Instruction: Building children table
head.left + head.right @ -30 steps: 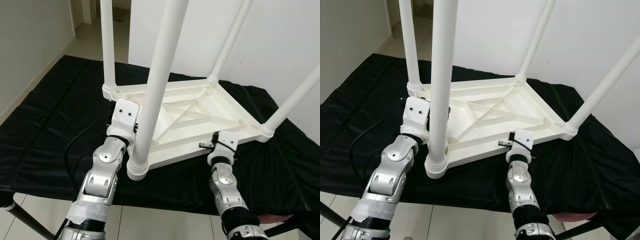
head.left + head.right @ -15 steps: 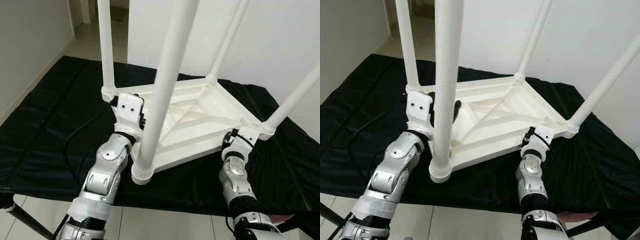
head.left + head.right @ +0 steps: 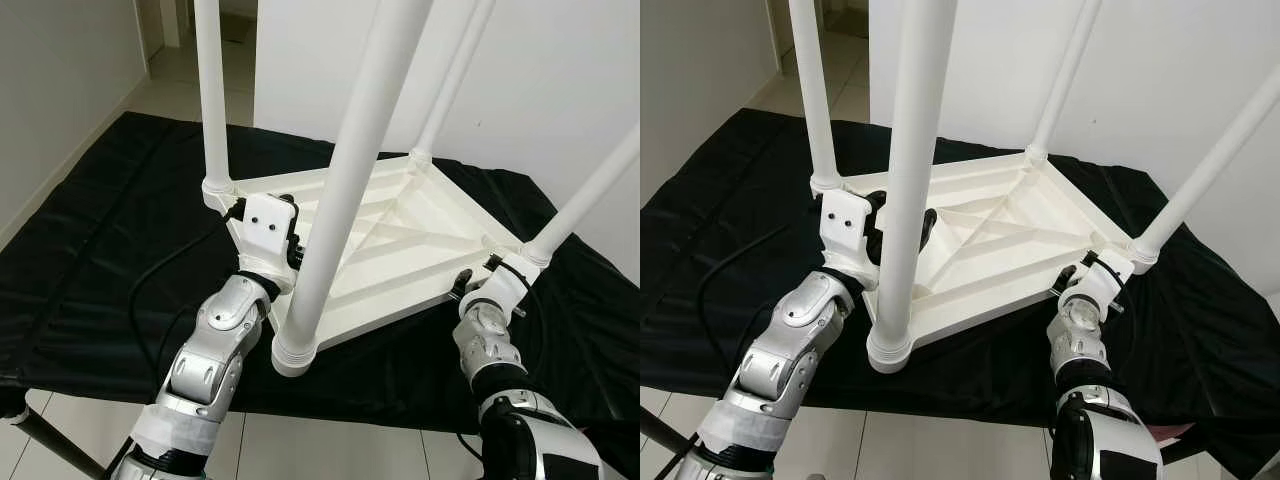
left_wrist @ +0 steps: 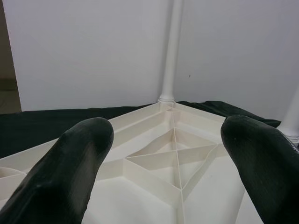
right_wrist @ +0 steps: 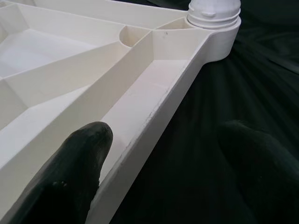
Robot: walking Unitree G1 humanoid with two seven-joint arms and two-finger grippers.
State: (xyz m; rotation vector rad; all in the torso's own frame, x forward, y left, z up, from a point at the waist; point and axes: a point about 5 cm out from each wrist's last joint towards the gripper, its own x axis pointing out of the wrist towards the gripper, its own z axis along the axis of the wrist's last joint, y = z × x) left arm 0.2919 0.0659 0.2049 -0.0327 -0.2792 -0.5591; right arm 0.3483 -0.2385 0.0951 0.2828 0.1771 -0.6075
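The white children's table (image 3: 400,235) lies upside down on a black cloth, its legs pointing up. The nearest leg (image 3: 345,210) rises between my arms, with its socket (image 3: 294,352) at the front corner. My left gripper (image 4: 166,140) is open, with its fingers (image 3: 924,226) reaching over the ribbed underside just past the left rim. My right gripper (image 5: 163,144) is open and straddles the near rim (image 5: 154,116) close to the right corner leg (image 3: 585,200). One of its fingers is inside the rim and the other is over the cloth.
The black cloth (image 3: 110,230) covers a low platform whose front edge (image 3: 330,405) runs just below my arms, with tiled floor beneath. A black cable (image 3: 150,300) loops above the cloth at left. White walls stand close behind and at left; a doorway opens far left.
The table has turned, and its nearest leg now leans further right. My right gripper has slid along the near rim toward the right corner. My left gripper has reached further over the underside.
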